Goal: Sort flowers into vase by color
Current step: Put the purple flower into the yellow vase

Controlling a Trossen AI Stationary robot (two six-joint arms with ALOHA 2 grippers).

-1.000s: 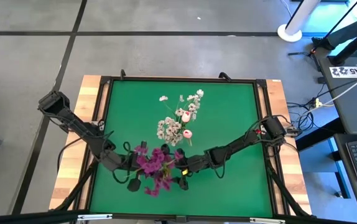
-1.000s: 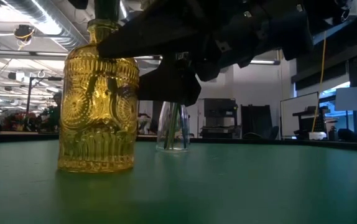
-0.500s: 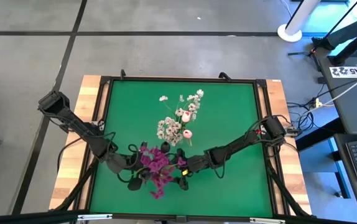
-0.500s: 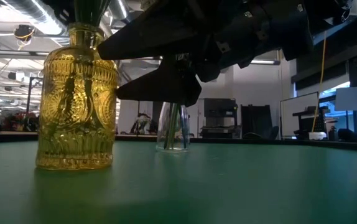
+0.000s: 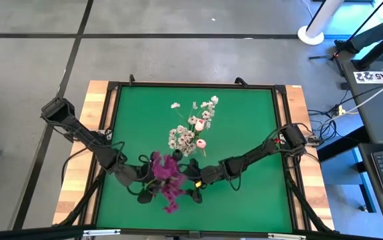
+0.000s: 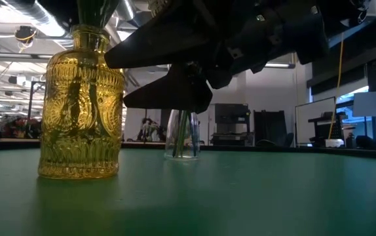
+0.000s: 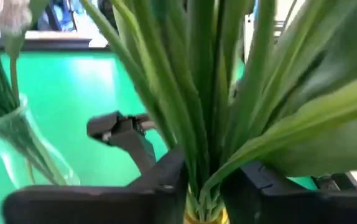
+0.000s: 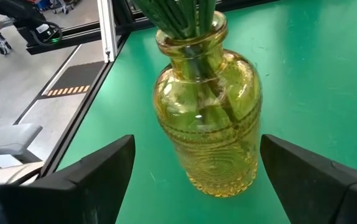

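A yellow patterned glass vase stands upright on the green mat. It holds magenta flowers on green stems. My left gripper is level with the vase's mouth, its fingers close on either side of the stems. My right gripper is wide open at the vase's right. One of its fingers stands off each side of the belly, and no touch shows. A clear vase farther back holds white and pink flowers. My left gripper's fingers stand close on either side of the bunch of green stems, just above the yellow vase's mouth, coming in level from the table's left. I cannot tell whether they touch the stems. The stems stand upright in the vase.
The mat's black frame and the wooden table border ring the work area. Bare green mat lies to the right and far side of the two vases.
The yellow vase has slid a little toward the table's left, staying upright, and then stood still. The magenta flowers above it have shifted with it and drawn closer together.
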